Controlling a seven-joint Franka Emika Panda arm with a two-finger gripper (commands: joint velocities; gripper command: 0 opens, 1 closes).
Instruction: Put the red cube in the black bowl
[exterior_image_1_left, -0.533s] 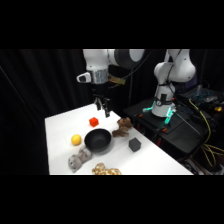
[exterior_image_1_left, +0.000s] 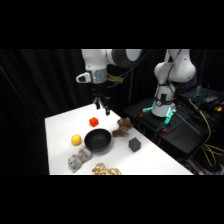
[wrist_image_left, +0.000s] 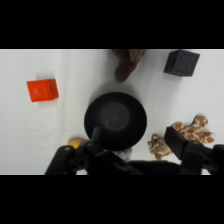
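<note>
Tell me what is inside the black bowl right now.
Nothing shows inside the black bowl: the wrist view shows its bare dark bottom. The red cube sits on the table apart from it. The gripper's linkage covers only the bowl's near rim.

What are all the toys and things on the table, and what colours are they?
red cube: one, red, far side of table, apart from bowl
black bowl: one, glossy black, table middle, empty
yellow ball: one, yellow, beside bowl
dark grey cube: one, on the bowl's other side
brown plush toy: one, between bowl and grey cube
grey plush toy: one, near edge
spotted plush toy: one, tan and brown, near edge
gripper: one, black fingers, open, above black bowl
</note>
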